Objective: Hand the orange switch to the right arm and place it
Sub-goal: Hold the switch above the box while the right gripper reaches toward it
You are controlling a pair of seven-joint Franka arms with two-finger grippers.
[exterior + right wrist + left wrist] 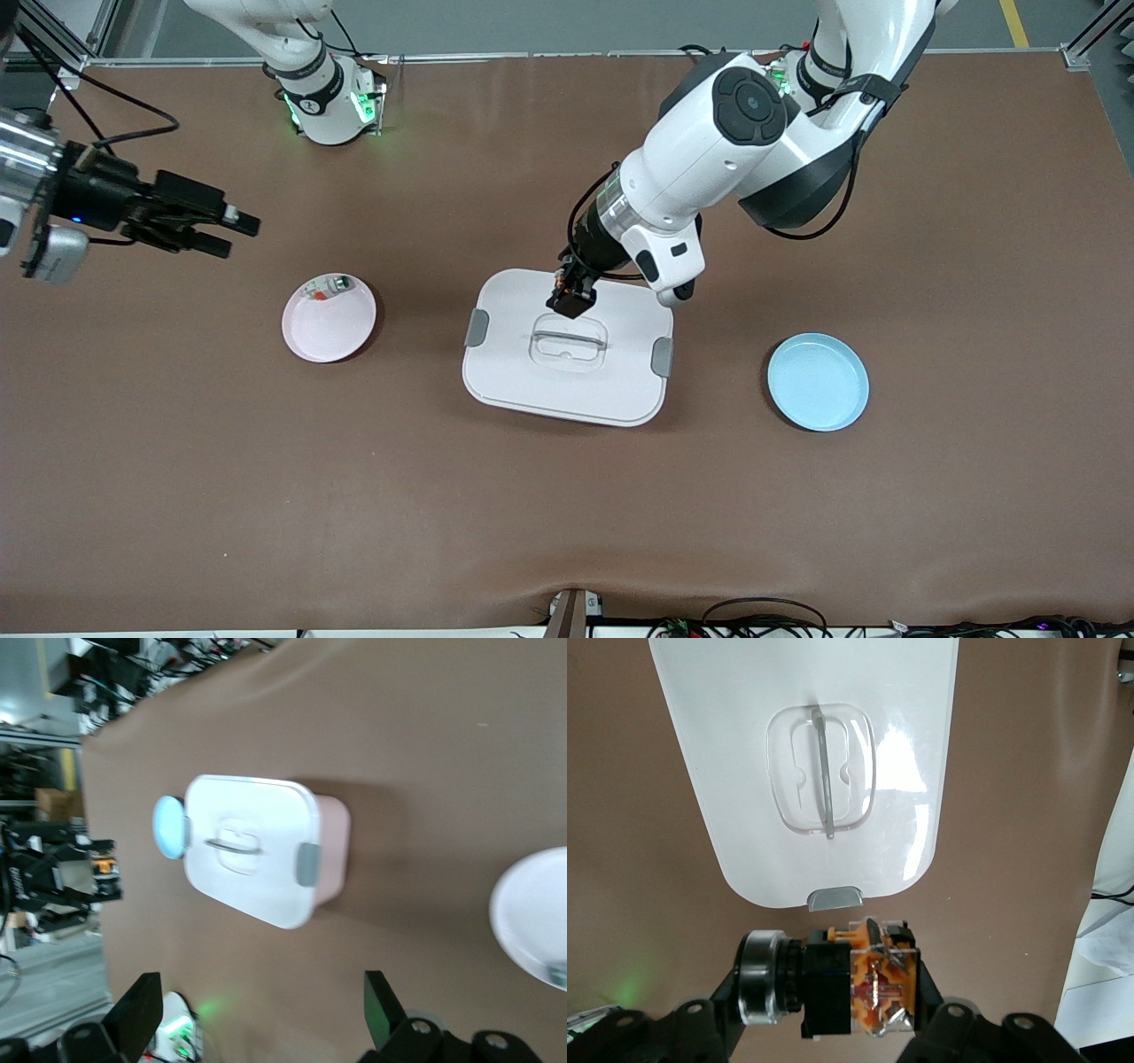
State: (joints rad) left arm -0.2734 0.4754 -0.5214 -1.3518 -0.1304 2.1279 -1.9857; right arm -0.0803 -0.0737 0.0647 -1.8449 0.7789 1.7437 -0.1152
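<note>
Front view shows a brown surface (567, 496) with two white robot arms based along its top edge. At the centre sits a white lidded box (567, 350) with grey side clips and a clear handle on its lid. The left gripper (570, 295) hangs in the air over the edge of that lid nearest the robots, its fingers closed on the orange switch (562, 281), a small black block with an orange face. From the left wrist view, the switch (864, 979) is pinched between the two fingers, orange face and metal contacts showing, above the bare surface just beside the lid's grey clip. The right gripper (226, 232) is moving through the air at the right arm's end of the surface, fingers spread apart and empty. A pink plate (329, 323) holding a pale small part (330, 287) lies toward that same end, and a blue plate (818, 382) lies toward the left arm's end.
</note>
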